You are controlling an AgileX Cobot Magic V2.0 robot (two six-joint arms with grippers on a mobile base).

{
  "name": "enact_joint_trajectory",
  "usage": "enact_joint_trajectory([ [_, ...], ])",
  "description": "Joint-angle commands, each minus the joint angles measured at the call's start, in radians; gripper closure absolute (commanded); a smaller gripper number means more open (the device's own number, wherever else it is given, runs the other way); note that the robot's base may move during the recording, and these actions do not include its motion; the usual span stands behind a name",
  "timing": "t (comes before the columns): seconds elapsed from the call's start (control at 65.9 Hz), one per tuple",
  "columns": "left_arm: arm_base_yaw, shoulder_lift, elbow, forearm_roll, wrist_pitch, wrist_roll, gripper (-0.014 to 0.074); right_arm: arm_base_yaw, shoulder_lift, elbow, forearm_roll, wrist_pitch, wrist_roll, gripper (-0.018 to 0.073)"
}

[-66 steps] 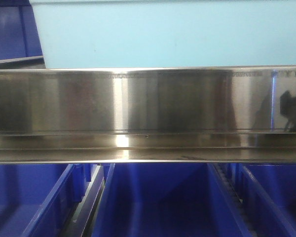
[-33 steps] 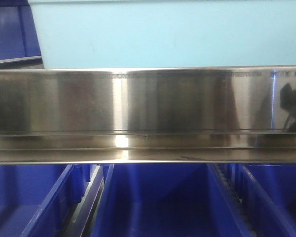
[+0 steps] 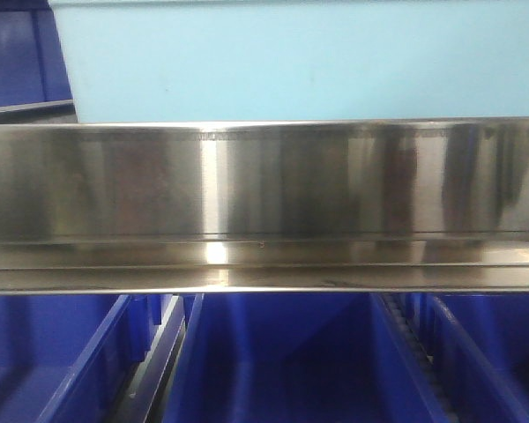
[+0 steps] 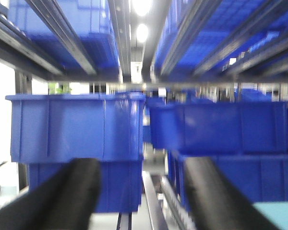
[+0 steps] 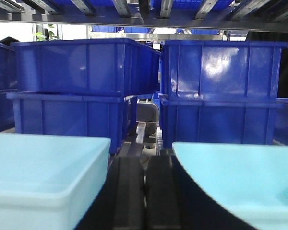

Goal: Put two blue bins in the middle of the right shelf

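A pale blue bin point(image 3: 300, 62) stands on the right shelf just behind its wide steel front rail point(image 3: 264, 185). The right wrist view shows two pale blue bins side by side, one at the left point(image 5: 43, 167) and one at the right point(image 5: 240, 177). My right gripper point(image 5: 144, 160) is low in the gap between them, its black fingers shut together with nothing held. My left gripper point(image 4: 141, 167) is open and empty, facing dark blue crates; a pale blue corner point(image 4: 278, 213) shows at its lower right.
Stacked dark blue crates point(image 5: 86, 96) fill the shelf behind the pale bins, with a roller track point(image 5: 146, 132) between the stacks. More dark blue crates point(image 3: 282, 361) sit on the tier below the rail. Shelf rails and crates point(image 4: 86, 33) hang overhead.
The dark reflection of an arm at the right end of the steel rail has gone. The pale blue bin's left edge has shifted slightly left.
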Motion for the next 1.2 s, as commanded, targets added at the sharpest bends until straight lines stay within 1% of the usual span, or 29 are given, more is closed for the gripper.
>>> enact_joint_trajectory([
  [0.0,0.003,0.106,-0.070,0.031,0.070,0.003,0.0163,-0.001,0.068,-0.078,-0.003,0.008,-0.002,0.0386],
  [0.03,0.003,0.147,-0.088,0.033,0.070,0.003,0.0141,-0.001,0.088,-0.098,-0.003,0.008,-0.002,0.0304],
  [0.046,0.003,0.164,-0.095,0.033,0.070,0.003,0.0130,-0.001,0.102,-0.111,-0.003,0.008,-0.002,0.0241],
  [0.076,0.003,0.207,-0.115,0.033,0.070,0.003,0.0102,-0.001,0.121,-0.126,-0.003,0.008,-0.002,0.0159],
  [0.091,0.003,0.232,-0.128,0.031,0.070,0.003,0.0085,-0.001,0.135,-0.135,-0.003,0.008,-0.002,0.0102],
  [0.137,-0.005,0.280,-0.154,0.027,0.075,0.003,0.0052,-0.001,0.163,-0.147,-0.003,0.008,-0.002,0.0001],
  [0.152,-0.008,0.295,-0.164,0.027,0.079,0.003,0.0036,-0.001,0.173,-0.150,-0.003,0.010,-0.002,-0.0018],
  [0.212,-0.033,0.362,-0.209,0.027,0.099,0.003,-0.0006,-0.001,0.219,-0.153,-0.003,0.021,-0.002,-0.0010],
  [0.258,-0.057,0.417,-0.255,0.011,0.133,0.003,-0.0007,-0.001,0.251,-0.153,-0.003,0.026,-0.002,-0.0010],
  [0.319,-0.092,0.470,-0.308,-0.003,0.195,0.003,-0.0006,0.001,0.290,-0.165,-0.003,0.036,-0.002,-0.0010],
  [0.41,-0.175,0.563,-0.409,-0.012,0.326,0.003,-0.0006,0.008,0.359,-0.220,0.004,0.061,-0.002,-0.0010],
  [0.501,-0.249,0.660,-0.505,-0.012,0.445,0.003,-0.0006,0.045,0.441,-0.308,0.008,0.122,-0.002,-0.0010],
  [0.577,-0.307,0.750,-0.586,-0.020,0.526,0.003,-0.0006,0.095,0.535,-0.407,0.008,0.205,-0.002,-0.0010],
  [0.698,-0.364,0.873,-0.701,-0.032,0.611,0.001,-0.0004,0.176,0.698,-0.571,0.008,0.361,-0.002,-0.0010],
  [0.759,-0.372,0.933,-0.761,-0.032,0.655,-0.017,-0.0004,0.205,0.798,-0.670,0.008,0.470,-0.002,-0.0010],
  [0.835,-0.373,0.996,-0.828,-0.021,0.709,-0.054,0.0006,0.213,0.900,-0.780,0.008,0.596,-0.002,-0.0010],
  [0.895,-0.373,1.048,-0.881,0.014,0.762,-0.101,0.0024,0.213,0.997,-0.866,0.008,0.697,-0.002,-0.0010],
  [0.941,-0.373,1.088,-0.921,0.058,0.812,-0.143,0.0031,0.213,1.062,-0.927,0.008,0.765,0.002,-0.0010],
  [1.002,-0.373,1.144,-0.970,0.108,0.883,-0.194,0.0030,0.213,1.137,-0.992,0.002,0.834,0.039,-0.0010],
  [1.062,-0.373,1.189,-1.007,0.114,0.945,-0.208,0.0030,0.213,1.202,-1.036,0.002,0.855,0.055,-0.0010],
  [1.138,-0.373,1.248,-1.048,0.114,1.026,-0.255,0.0030,0.213,1.260,-1.065,0.002,0.855,0.087,-0.0010],
  [1.184,-0.373,1.279,-1.068,0.112,1.032,-0.274,0.0030,0.213,1.293,-1.072,0.002,0.855,0.104,-0.0010],
])
